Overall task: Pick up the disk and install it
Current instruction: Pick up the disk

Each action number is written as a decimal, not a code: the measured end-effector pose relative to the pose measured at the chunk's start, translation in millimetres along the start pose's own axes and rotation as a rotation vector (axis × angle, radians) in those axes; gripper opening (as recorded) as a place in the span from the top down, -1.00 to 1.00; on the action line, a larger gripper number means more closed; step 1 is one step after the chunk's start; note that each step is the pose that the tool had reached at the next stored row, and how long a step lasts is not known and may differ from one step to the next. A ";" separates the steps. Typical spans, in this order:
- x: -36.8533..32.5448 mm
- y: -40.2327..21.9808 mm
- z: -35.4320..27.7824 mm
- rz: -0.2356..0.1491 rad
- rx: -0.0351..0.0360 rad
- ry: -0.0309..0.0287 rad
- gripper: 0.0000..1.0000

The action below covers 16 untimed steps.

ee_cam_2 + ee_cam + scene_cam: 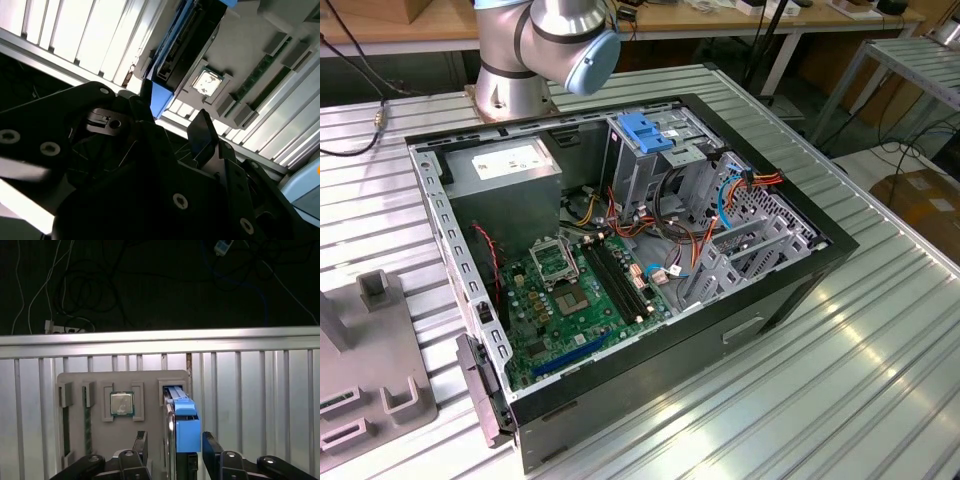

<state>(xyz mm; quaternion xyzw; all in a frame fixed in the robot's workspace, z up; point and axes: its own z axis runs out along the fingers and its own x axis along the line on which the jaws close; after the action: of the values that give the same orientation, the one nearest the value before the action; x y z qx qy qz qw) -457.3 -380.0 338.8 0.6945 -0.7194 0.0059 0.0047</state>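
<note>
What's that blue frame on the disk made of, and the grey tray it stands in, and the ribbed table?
The frame on the disk looks like moulded plastic: uniform matte blue. The grey tray also seems plastic, dull and even. The table looks like bare aluminium, with shiny ribbed slats.

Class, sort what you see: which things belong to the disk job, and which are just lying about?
Job in hand: disk, hand, computer case.
Lying about: chip, memory stick, power box.

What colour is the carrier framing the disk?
Blue. It shows best in the first wrist view, around the disk.
</note>
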 end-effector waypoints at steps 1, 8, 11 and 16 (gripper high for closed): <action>-0.3 0.2 0.9 0.000 0.0000 0.0000 -0.11; -2.4 2.0 10.0 0.000 0.0001 -0.0006 -0.11; -2.5 3.2 12.9 0.000 0.0000 -0.0025 -0.11; -2.8 3.9 20.5 0.000 -0.0003 -0.0084 -0.11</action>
<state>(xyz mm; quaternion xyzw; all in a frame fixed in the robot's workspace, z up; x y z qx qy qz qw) -461.0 -377.4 318.2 0.6945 -0.7195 0.0029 0.0017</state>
